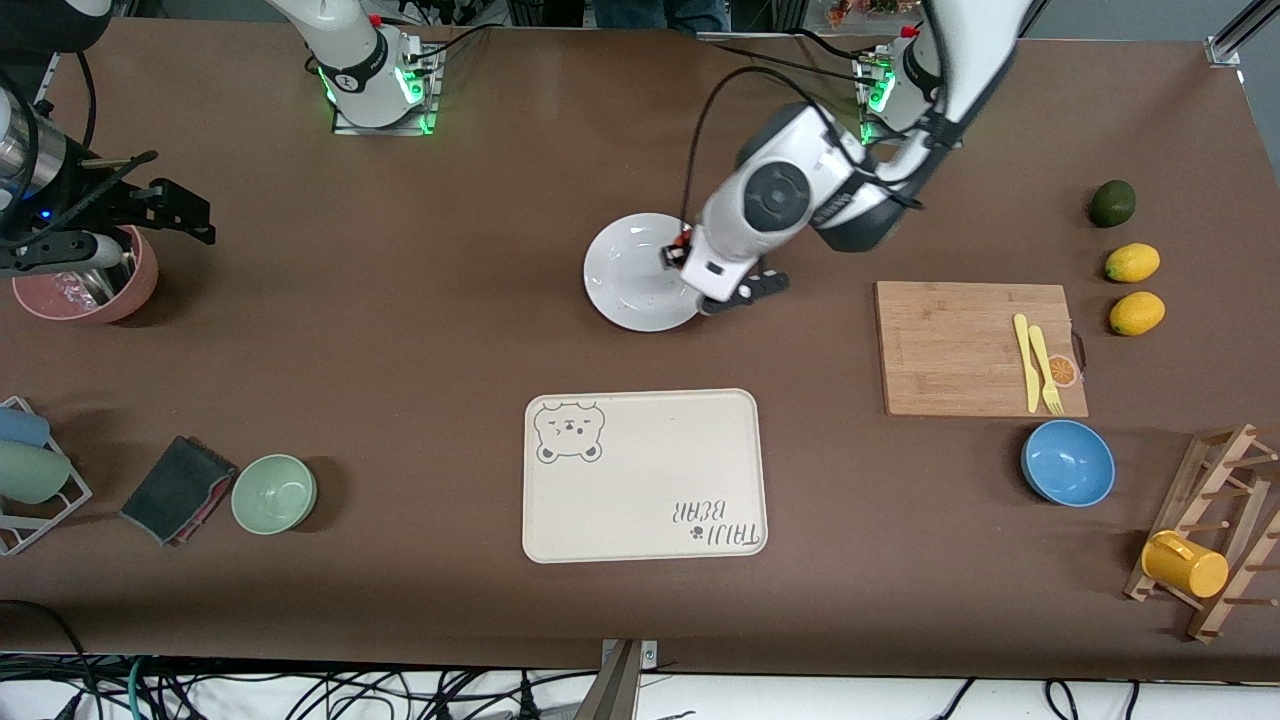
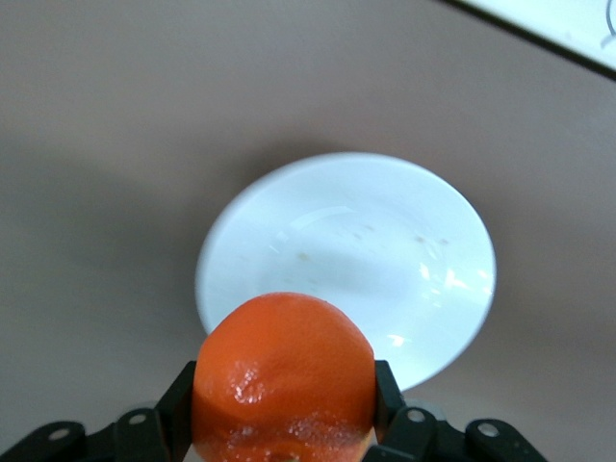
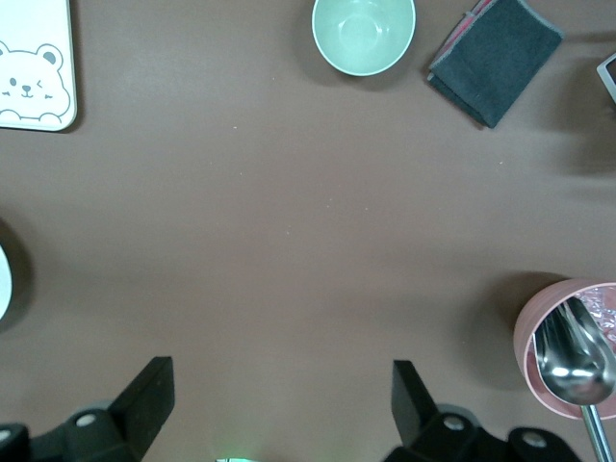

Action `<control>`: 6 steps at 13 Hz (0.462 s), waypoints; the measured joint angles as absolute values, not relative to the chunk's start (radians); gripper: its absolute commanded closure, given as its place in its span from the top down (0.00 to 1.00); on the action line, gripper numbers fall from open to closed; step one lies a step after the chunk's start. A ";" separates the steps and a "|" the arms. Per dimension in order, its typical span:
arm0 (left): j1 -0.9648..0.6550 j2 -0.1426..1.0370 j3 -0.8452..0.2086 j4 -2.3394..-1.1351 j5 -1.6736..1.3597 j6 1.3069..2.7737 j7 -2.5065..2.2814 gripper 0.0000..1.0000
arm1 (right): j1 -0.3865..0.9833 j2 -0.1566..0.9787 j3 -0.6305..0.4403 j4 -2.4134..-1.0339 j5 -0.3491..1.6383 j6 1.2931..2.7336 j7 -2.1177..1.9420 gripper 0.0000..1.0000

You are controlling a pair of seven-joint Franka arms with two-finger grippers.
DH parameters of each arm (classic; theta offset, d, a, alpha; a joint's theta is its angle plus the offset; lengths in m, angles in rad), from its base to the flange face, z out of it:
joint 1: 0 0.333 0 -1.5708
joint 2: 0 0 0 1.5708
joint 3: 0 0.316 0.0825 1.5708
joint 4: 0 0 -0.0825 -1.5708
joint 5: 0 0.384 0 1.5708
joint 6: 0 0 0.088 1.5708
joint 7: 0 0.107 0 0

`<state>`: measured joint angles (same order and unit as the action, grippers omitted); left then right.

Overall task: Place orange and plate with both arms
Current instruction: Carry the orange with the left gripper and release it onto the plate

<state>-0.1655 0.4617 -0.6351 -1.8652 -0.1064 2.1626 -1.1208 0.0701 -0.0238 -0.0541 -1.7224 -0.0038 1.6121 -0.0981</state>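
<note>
Left hand clamped on orange, over the plate's edge. Best to center it over the well, lower, then release. Right hand waits, fingers spread, over bare surface.

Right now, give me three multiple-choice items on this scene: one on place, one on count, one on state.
1. The left claw is over which thing?
A. the round white glossy plate
B. the bamboo cutting board
C. the cream bear-print tray

2. How many yellow oval lemons lie on the table?
A. one
B. two
C. four

3. The right claw is:
A. shut on a spoon
B. shut on a cloth
C. open

Answers:
1 A, the left wrist view shows the plate below the claw.
2 B, two lemons lie beside the cutting board.
3 C, its fingers stand wide apart over bare table, while the left claw grips the small reddish-orange orange.
</note>
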 measured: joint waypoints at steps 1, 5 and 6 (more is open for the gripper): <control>-0.191 0.483 -0.634 -1.882 -0.106 2.227 -1.164 0.01 | 0.070 -0.024 -0.054 -1.722 -0.004 1.612 -0.098 1.00; -0.253 0.591 -0.623 -1.899 -0.053 2.388 -1.261 0.02 | 0.070 -0.024 -0.054 -1.722 -0.004 1.612 -0.098 1.00; -0.257 0.614 -0.621 -1.899 -0.016 2.405 -1.290 0.06 | 0.070 -0.024 -0.054 -1.722 -0.004 1.612 -0.098 1.00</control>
<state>-0.2570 0.6141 -0.6212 -1.8986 -0.0161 2.4049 -1.2895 0.0702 -0.0237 -0.0540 -1.7215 -0.0038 1.6117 -0.0981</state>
